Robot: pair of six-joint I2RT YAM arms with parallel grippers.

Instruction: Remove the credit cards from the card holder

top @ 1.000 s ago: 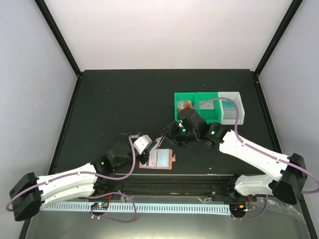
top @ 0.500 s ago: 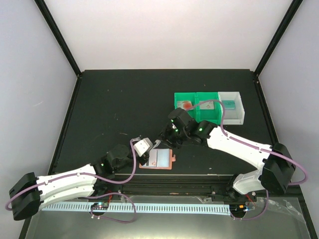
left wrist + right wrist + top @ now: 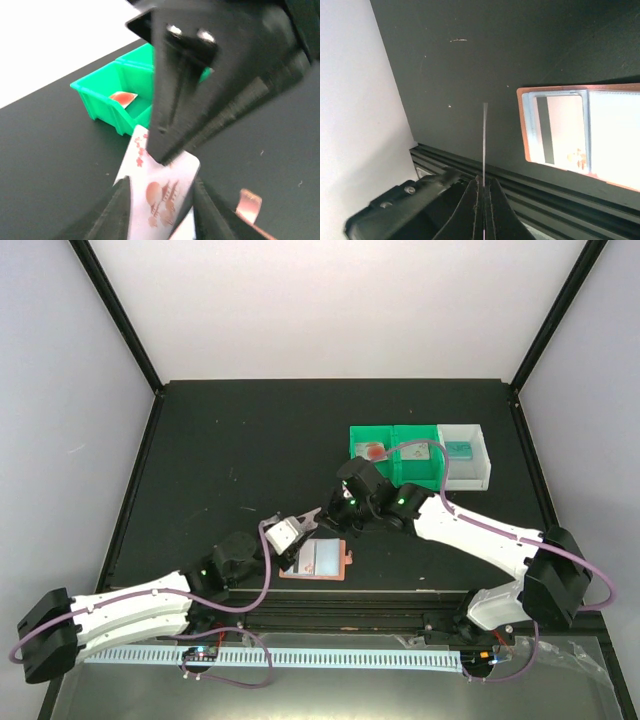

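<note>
A whitish credit card with reddish marks stands between my left gripper's fingers, which are apart on either side of it. My right gripper is shut on that card's upper edge; in the right wrist view the card shows edge-on as a thin line. Both grippers meet just above the table. The salmon-pink card holder lies open and flat below them. Another card sits in its pale blue pocket. The snap tab shows at the lower right.
A green bin and a white bin stand side by side at the back right, each with a card inside. One red and white card shows in the green bin. A black rail runs along the near table edge.
My right gripper has shifted slightly beside the left gripper and shut on the card's upper edge. The left gripper's fingers have parted.
</note>
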